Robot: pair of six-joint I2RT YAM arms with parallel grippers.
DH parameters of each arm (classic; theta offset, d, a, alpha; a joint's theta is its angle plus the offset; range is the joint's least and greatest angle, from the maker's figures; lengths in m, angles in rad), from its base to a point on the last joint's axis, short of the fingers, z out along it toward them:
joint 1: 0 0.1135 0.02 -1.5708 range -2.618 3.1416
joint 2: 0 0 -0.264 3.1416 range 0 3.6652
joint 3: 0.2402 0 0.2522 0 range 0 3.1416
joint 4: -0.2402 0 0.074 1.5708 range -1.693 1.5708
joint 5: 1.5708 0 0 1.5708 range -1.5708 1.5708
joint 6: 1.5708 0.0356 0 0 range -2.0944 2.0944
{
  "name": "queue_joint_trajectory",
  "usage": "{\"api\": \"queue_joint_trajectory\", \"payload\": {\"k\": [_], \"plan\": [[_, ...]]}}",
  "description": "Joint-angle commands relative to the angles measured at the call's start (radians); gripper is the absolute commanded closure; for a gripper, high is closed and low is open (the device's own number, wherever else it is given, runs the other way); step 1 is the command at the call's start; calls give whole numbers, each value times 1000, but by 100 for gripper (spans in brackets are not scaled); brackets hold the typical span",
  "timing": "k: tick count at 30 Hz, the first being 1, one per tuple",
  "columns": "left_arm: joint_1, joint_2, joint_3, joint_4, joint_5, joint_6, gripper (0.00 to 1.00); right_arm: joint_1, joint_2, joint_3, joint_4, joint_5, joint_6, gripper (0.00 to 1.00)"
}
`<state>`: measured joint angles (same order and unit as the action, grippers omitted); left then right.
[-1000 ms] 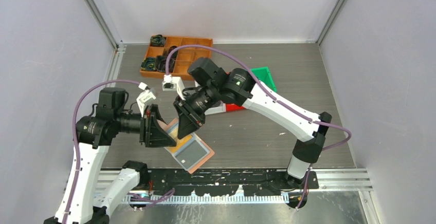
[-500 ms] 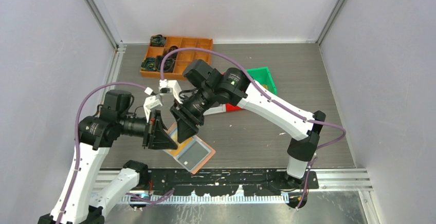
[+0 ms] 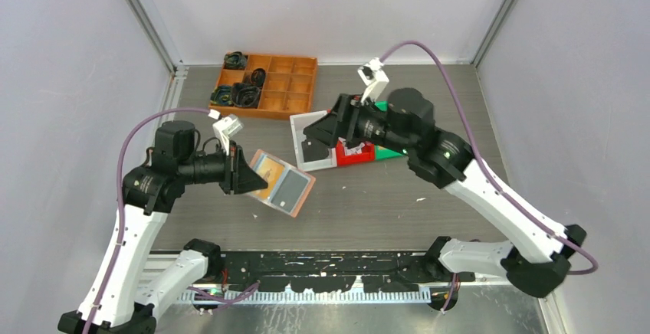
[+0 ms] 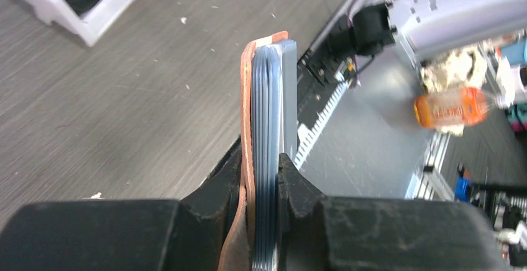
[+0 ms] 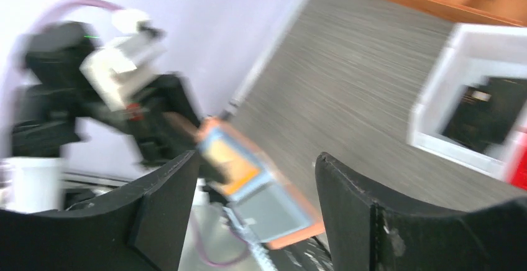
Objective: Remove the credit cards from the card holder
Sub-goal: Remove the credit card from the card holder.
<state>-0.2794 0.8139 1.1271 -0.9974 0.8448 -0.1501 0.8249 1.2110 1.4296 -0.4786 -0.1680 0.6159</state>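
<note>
A grey wood-grain counter (image 3: 383, 196) sits boxed in by pale walls (image 3: 322, 12), with an orange tray (image 3: 287, 93) at the back, left of centre. The left claw (image 3: 247, 181) is pinched tight on the holder (image 3: 282, 185) — it juts out to the claw's right, cards (image 3: 268, 175) in its sleeves. The right claw (image 3: 316, 129) gapes empty, well apart, over a white bin (image 3: 294, 139).

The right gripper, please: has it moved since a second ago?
Yes. The right gripper has swung away from the card holder, back and rightward, and is now over the white bin.
</note>
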Motion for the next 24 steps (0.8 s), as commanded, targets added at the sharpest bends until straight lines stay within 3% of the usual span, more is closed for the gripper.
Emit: {"api": "queue_joint_trajectory", "payload": {"k": [1,5,9,17,24], "plan": [[21,20,23,186,-96,-152,99,30,-75,-135,343,-6,273,28],[43,33,11,272,-13,-261,99,52,-69,-267,536,-127,401,33],[57,54,27,307,149,-300,96,62,-21,-315,612,-193,456,42],[59,52,36,344,155,-342,96,62,47,-376,710,-223,524,53],[63,44,35,381,112,-378,99,65,61,-390,690,-218,532,53]]}}
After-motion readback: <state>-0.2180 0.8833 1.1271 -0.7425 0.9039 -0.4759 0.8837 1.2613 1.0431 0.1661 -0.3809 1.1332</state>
